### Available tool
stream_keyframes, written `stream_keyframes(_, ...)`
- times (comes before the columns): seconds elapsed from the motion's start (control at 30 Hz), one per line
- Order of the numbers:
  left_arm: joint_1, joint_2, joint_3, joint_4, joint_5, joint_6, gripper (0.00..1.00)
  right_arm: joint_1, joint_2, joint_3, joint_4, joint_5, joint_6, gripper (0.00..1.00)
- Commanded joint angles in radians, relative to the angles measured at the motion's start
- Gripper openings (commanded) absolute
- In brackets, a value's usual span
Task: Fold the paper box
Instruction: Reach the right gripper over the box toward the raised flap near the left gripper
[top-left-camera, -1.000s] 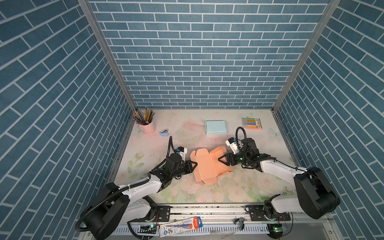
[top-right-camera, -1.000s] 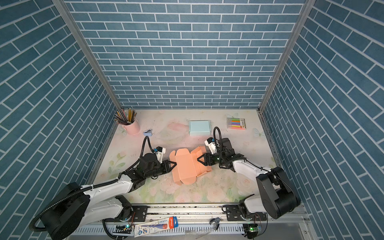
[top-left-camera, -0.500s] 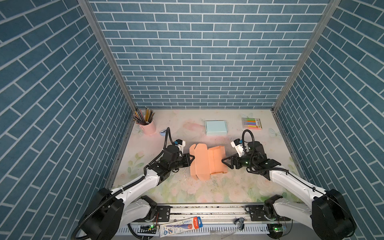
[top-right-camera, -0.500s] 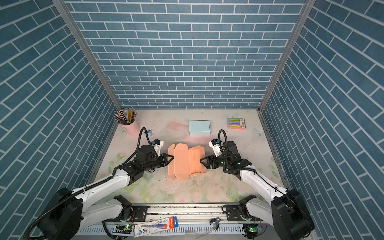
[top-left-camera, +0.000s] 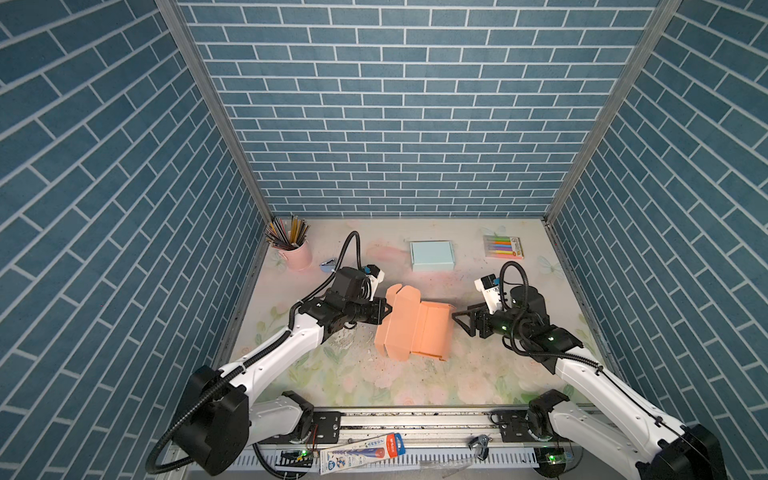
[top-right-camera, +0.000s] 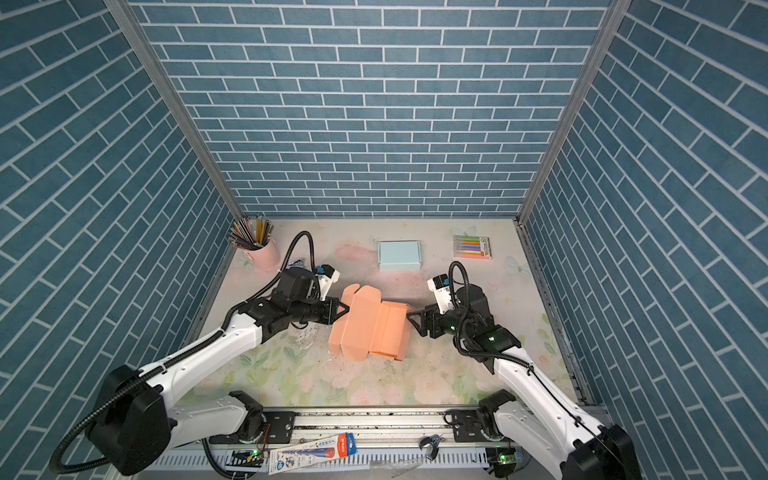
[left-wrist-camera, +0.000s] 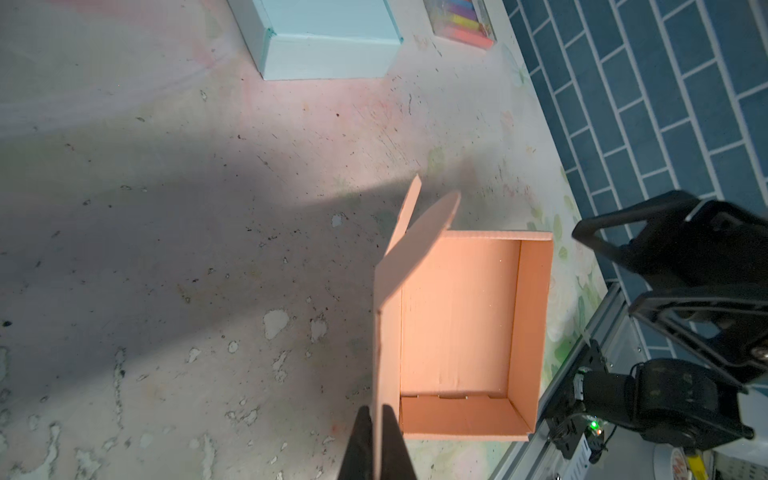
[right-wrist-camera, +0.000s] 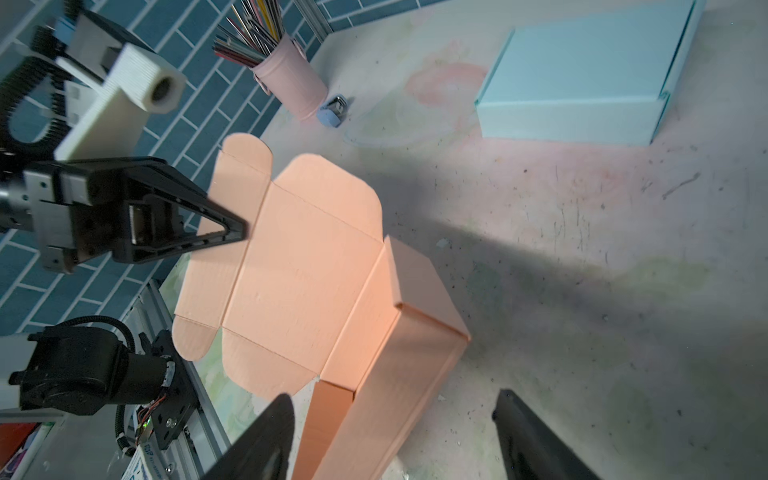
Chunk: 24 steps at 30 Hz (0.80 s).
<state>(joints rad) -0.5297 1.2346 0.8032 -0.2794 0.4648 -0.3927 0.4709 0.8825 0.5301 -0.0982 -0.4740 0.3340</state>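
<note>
- The paper box (top-left-camera: 432, 332) sits square near the middle of the table (top-left-camera: 340, 374), between the two arms. A second ago it lay at a slant, so it has been swung round and straightened.
- The left gripper (top-left-camera: 387, 312) has finished closing. In the left wrist view its fingers (left-wrist-camera: 358, 449) pinch the thin free edge of the lid (left-wrist-camera: 409, 253), with the card running between them.
- The lid now stands lifted off the table, tilted rather than flat, and rises from the side of the tray nearest the left arm. Its end flap and rounded side ears are not yet folded.
- The right gripper (top-left-camera: 457, 322) holds nothing: its jaws stand wide apart, close beside the box's right wall. The left wrist view shows a slim gap between them; in both top views I cannot tell whether a tip brushes the card.
- The tray is formed: the left wrist view shows its walls upright round a bare floor.
- Judgement: the walls look done, and closing the lid is the step in hand.
- Judgement: with only the left grip on the card, the light box could slide or tip as the lid swings over. The free right gripper probably needs to steady the tray or guide the flap in.
</note>
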Motion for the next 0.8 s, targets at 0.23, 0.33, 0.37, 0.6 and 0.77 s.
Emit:
stream_keyframes(0.23,-0.018,0.126,0.256,-0.354,-0.023,0.261,0.01,-0.002,0.017,0.000,0.297,-0.081,-0.095,0.77)
stream_keyframes(0.33,-0.039,0.171,0.329,-0.421,-0.053,0.302,0.01,-0.003,0.061,-0.013,0.404,-0.139,-0.129,0.77)
stream_keyframes(0.37,-0.045,0.185,0.350,-0.439,-0.057,0.313,0.01,-0.003,0.078,-0.017,0.444,-0.162,-0.138,0.77)
stream_keyframes(0.6,-0.087,0.279,0.467,-0.535,-0.080,0.385,0.01,-0.002,0.232,0.025,0.536,-0.294,-0.227,0.75)
stream_keyframes(0.77,-0.089,0.326,0.525,-0.564,-0.063,0.408,0.01,-0.003,0.314,-0.010,0.700,-0.381,-0.285,0.74)
